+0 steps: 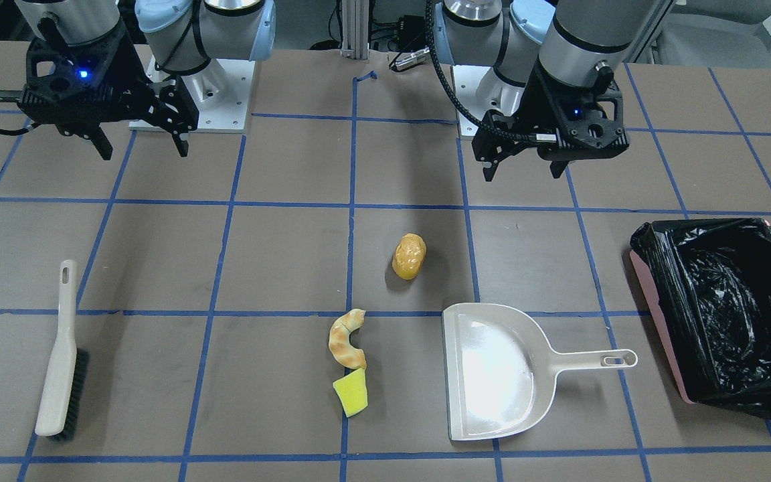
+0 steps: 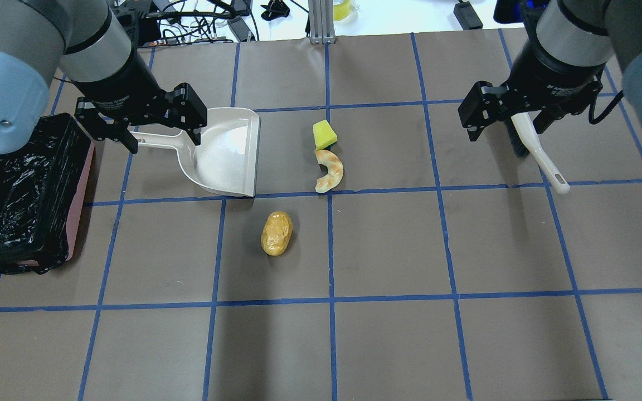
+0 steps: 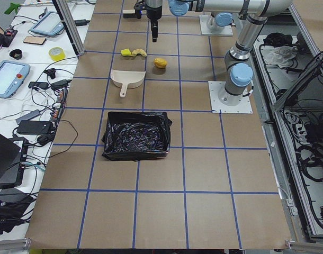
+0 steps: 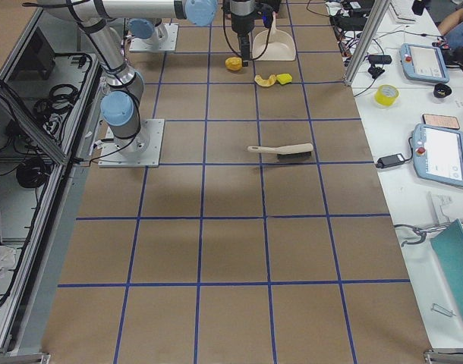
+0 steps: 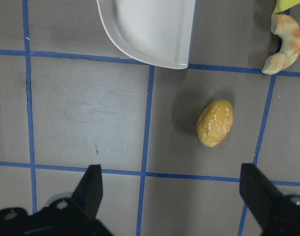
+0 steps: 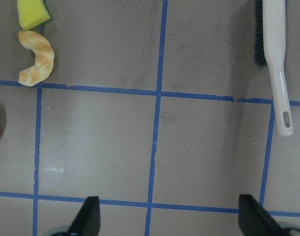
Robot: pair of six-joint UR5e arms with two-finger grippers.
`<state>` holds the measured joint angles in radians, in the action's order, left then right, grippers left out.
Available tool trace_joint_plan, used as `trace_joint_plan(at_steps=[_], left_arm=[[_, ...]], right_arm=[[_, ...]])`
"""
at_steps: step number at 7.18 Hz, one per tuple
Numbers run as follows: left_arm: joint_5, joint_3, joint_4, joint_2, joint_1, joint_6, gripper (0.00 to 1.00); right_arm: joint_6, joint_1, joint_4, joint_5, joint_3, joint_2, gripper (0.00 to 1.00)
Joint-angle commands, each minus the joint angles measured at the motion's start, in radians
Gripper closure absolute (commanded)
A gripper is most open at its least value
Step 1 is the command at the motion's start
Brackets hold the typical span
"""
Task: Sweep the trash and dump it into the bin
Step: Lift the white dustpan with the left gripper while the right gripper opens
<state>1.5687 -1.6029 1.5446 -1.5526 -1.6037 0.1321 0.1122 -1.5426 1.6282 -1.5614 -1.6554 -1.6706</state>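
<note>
The trash lies mid-table: a tan croissant piece (image 1: pixel 345 338) (image 2: pixel 329 170) touches a yellow sponge wedge (image 1: pixel 351 393) (image 2: pixel 325 134), and a golden potato-like oval (image 1: pixel 409 256) (image 2: pixel 276 233) (image 5: pixel 215 123) lies apart from them. The pink bin (image 1: pixel 727 301) (image 2: pixel 14 189) with its black bag stands on the table on my left. My left gripper (image 1: pixel 523 173) (image 2: pixel 162 139) (image 5: pixel 173 189) is open and empty, above the table near the dustpan. My right gripper (image 1: pixel 144 152) (image 2: pixel 507 131) (image 6: pixel 170 211) is open and empty, above the table near the brush.
A beige dustpan (image 1: pixel 492 371) (image 2: pixel 223 150) lies between the trash and the bin, its mouth towards the trash, its handle towards the bin. A beige hand brush (image 1: pixel 61 361) (image 2: pixel 533 150) (image 6: pixel 275 59) lies flat on my right side. Blue tape lines grid the brown table.
</note>
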Motion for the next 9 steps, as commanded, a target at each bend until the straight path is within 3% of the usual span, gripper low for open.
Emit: trace_joint_plan(at_steps=[1, 4, 7, 9], left_arm=[[0.002, 0.001, 0.005, 0.0, -0.001, 0.023, 0.0], [0.022, 0.001, -0.012, -0.018, 0.028, -0.099, 0.02], [0.024, -0.014, -0.154, -0.099, 0.113, -0.642, 0.01], [0.055, -0.025, -0.259, -0.164, 0.155, -0.935, 0.01]], right_arm=[[0.001, 0.001, 0.001, -0.002, 0.0, 0.0, 0.0], [0.015, 0.019, 0.032, -0.003, 0.0, 0.006, 0.0], [0.257, 0.175, 0.021, 0.008, -0.001, 0.017, 0.0], [0.375, 0.272, 0.056, 0.003, -0.003, 0.083, 0.0]])
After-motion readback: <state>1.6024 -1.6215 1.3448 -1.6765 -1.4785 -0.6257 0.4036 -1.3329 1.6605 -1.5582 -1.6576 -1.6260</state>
